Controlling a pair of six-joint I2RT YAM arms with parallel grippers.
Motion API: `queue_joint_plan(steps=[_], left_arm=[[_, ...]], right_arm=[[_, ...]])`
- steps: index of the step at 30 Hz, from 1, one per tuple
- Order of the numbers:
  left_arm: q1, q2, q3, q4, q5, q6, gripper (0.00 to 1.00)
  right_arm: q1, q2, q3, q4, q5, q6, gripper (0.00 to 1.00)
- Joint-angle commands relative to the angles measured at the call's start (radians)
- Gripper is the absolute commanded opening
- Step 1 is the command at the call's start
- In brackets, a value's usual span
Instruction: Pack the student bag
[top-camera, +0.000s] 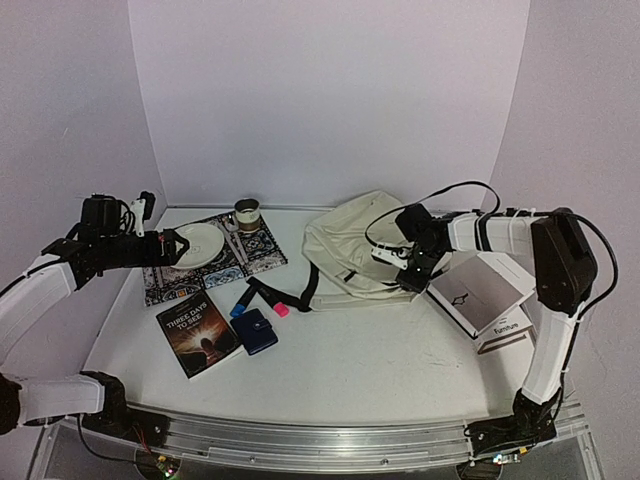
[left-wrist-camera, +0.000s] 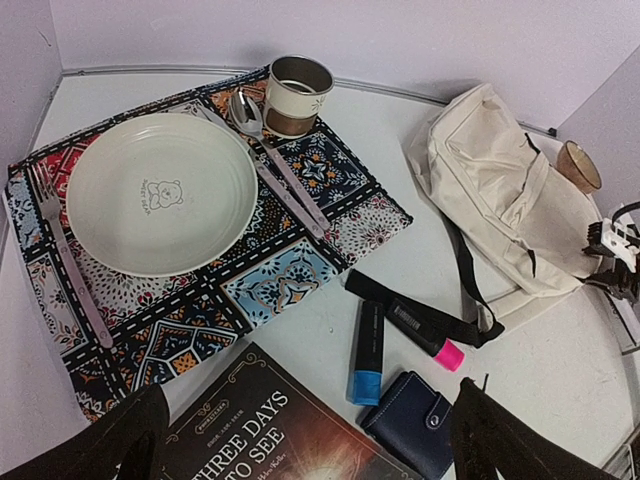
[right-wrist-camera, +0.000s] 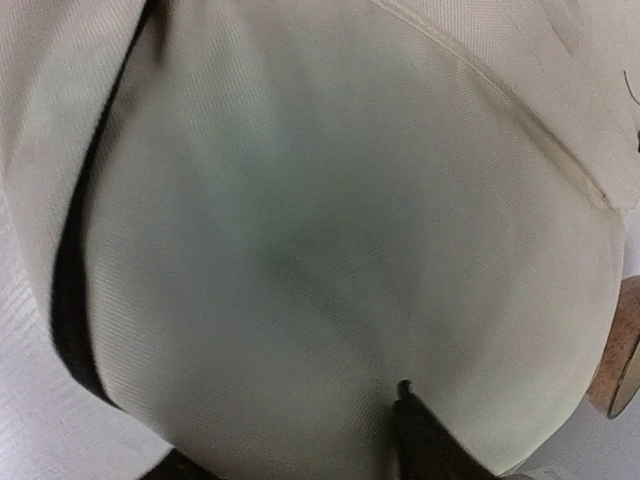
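Well, the right tool (top-camera: 402, 268) sits against the student bag (top-camera: 345, 245).

far left: patterned placemat (left-wrist-camera: 300, 280) bearing cream plate (left-wrist-camera: 160, 195), fork (left-wrist-camera: 70, 260) left of plate, spoon (left-wrist-camera: 275, 155) right of it, mug (left-wrist-camera: 296, 95) at mat's far corner | near left: book (top-camera: 197, 333) titled "Three Days to See" | centre: blue highlighter (left-wrist-camera: 366, 352) beside pink highlighter (left-wrist-camera: 425, 335), navy wallet (top-camera: 254, 331) just nearer | right: white box (top-camera: 478, 290)
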Motion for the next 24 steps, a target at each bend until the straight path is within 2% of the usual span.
queue_joint_plan(steps=[1, 3, 4, 10, 14, 21, 24], left_arm=[[0.006, 0.004, 0.038, 0.008, 0.039, 0.013, 0.99], [0.008, 0.004, 0.037, 0.009, 0.039, 0.012, 0.99], [0.008, 0.004, 0.037, 0.009, 0.039, 0.011, 0.99], [0.008, 0.008, 0.036, 0.009, 0.049, 0.005, 0.99], [0.007, 0.018, 0.039, 0.009, 0.073, 0.002, 0.99], [0.008, 0.038, 0.042, 0.008, 0.119, -0.010, 0.99], [0.008, 0.049, 0.045, 0.008, 0.142, -0.014, 0.99]], right_arm=[[0.029, -0.022, 0.078, -0.005, 0.034, -0.012, 0.24], [0.045, -0.038, 0.095, -0.005, 0.055, -0.011, 0.03], [0.054, -0.045, 0.105, -0.006, 0.076, -0.011, 0.00], [0.099, -0.100, 0.172, -0.011, 0.216, 0.012, 0.00], [0.161, -0.135, 0.237, -0.053, 0.365, 0.013, 0.00], [0.309, -0.131, 0.349, -0.205, 0.644, 0.069, 0.00], [0.383, -0.130, 0.370, -0.291, 0.745, 0.152, 0.00]])
